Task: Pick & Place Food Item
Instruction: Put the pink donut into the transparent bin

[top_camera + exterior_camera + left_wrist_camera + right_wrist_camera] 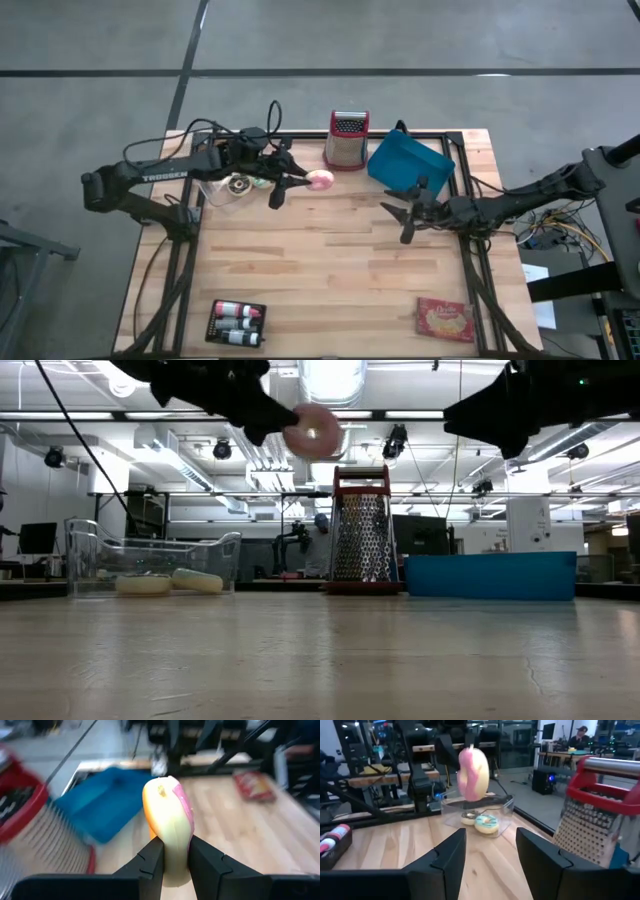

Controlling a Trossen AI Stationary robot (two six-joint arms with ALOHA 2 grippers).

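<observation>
Two grippers are over the table, and only the left gripper (300, 181) carries anything: its fingers (150, 862) are closed to a narrow gap on the pink-iced doughnut (319, 179), pinching it edge-on across its lower rim. The doughnut hangs in the air well above the wood, at about eleven o'clock from the table's middle, between the clear container (225, 190) and the red-topped grater (346, 138). Two more doughnuts lie in that container. Judging by its look, the piece is light and somewhat soft, with a smooth iced face that could slide; a grip across the ring's thickness, as here, seems safest, with modest pressure so it does not deform. The right gripper (412, 210) waits at about three o'clock, fingers partly open and empty, just beside the blue tray (410, 160).
</observation>
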